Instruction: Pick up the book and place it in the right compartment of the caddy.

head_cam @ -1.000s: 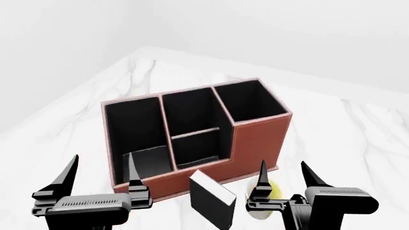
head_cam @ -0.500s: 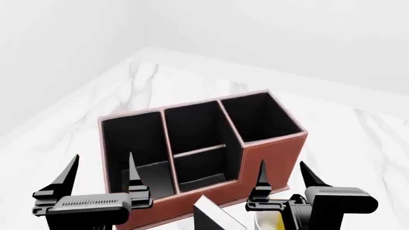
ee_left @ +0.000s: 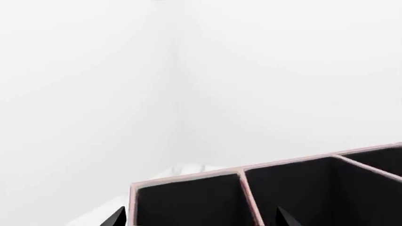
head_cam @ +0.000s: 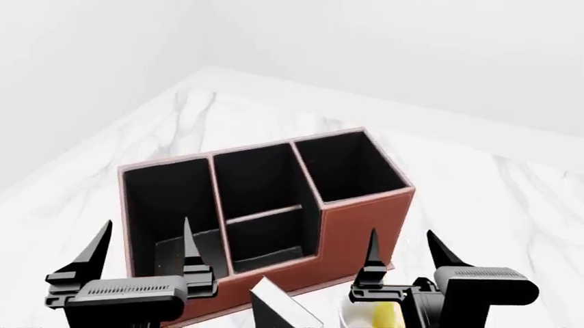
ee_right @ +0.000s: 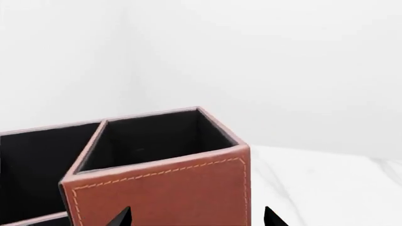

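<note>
The book [head_cam: 281,309] sits on the table at the very near edge of my head view, just in front of the caddy [head_cam: 351,236], between my two arms; only its white top corner shows, so I cannot tell how it leans. Just to its right is a mug [head_cam: 374,316], half hidden behind my right pincer [head_cam: 401,254].

Both pincers are released and hold nothing. The right one has its fingers spread wide and pointing away from me. The left pincer [head_cam: 141,249] is spread the same way and hangs in front of the low left section.

The book is not picked up yet, so reaching it is the step in hand. I judge the right pincer the better choice, since the right compartment [head_cam: 347,167] lies on its side. I should bring it down and nearer, straddle the book across its covers, and keep clear of the mug so I don't knock it. A firm, square hold matters, because that tall section needs a lift well above its rim before lowering.
</note>
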